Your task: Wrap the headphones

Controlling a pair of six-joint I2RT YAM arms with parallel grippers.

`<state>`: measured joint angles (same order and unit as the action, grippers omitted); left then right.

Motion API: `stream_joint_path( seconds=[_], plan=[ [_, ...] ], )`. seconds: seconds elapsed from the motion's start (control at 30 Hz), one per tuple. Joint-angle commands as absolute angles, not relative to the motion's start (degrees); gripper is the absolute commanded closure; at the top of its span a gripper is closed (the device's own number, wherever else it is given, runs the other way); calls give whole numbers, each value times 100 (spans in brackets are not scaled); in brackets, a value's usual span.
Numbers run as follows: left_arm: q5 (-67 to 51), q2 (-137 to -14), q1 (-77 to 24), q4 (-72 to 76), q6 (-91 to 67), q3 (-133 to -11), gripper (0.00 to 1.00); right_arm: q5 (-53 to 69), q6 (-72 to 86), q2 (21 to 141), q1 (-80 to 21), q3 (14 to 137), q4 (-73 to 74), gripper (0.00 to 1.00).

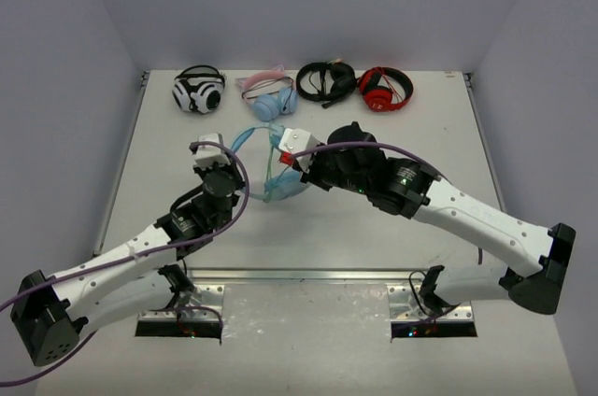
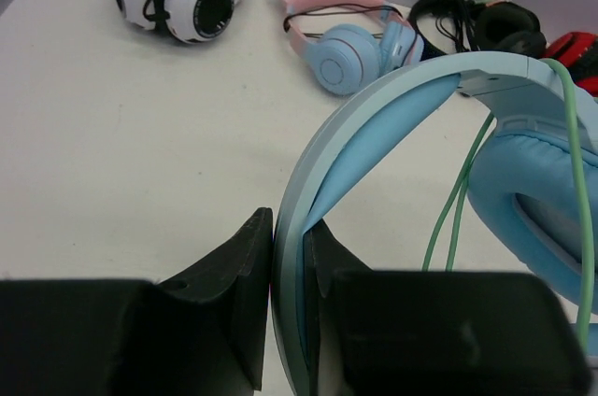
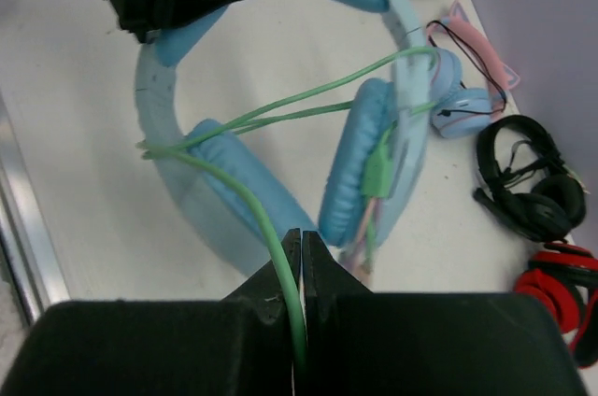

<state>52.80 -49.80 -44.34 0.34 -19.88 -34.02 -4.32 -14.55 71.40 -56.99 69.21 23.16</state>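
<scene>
A pair of light-blue headphones [image 1: 283,189] is held above the middle of a matte white table [image 1: 346,237], gripped from both sides by two robot arms. The left gripper [image 2: 288,247] has its black fingers pinched almost together on the wide, smooth headband [image 2: 374,125], one finger against each face of the band. The right gripper [image 3: 301,251] is fully closed on the thin pale-green cable [image 3: 268,228], which runs down between its fingertips. From that grip the cable rises to the headphones, and more strands of it run across the gap between the two cups. The round ear cup [image 2: 533,190] is thickly padded, with a soft, slightly glossy skin.

Beyond the headphones, well apart from them, four other sets lie in a row. From left to right they are a glossy white-and-black pair [image 1: 198,91], a small blue pair with a pink cat-ear band [image 1: 271,97], a black headset [image 1: 327,81] and a red-and-black pair [image 1: 386,90].

Bare tabletop lies to the left and right of the headphones, with the wider stretch on the right. On the near side of the headphones a metal rail [image 1: 299,275] runs along the table's edge between the arm bases. Plain grey walls close in on the left, the right and the far side.
</scene>
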Motion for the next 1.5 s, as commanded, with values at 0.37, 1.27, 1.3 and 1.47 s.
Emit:
stream_joint_path(
  seconds=[0.37,1.27,1.3,1.47],
  plan=[
    [4535,-4474,-5211,1160,-1714,-2655,100,-1345,-3032,8138,-4993,8130,2294,96],
    [4595,-4077,-6144,1082,-1335,-3699,100,2170,-1530,8175,-3191,7779,2533,87],
    [4718,-4130,-6135,968,-1414,-3796,100,2293,-1329,8113,-3138,7691,2462,85],
    [4668,-4429,-6126,976,-1363,-4288,100,3354,-704,7613,-2752,6927,1725,67]
  ],
)
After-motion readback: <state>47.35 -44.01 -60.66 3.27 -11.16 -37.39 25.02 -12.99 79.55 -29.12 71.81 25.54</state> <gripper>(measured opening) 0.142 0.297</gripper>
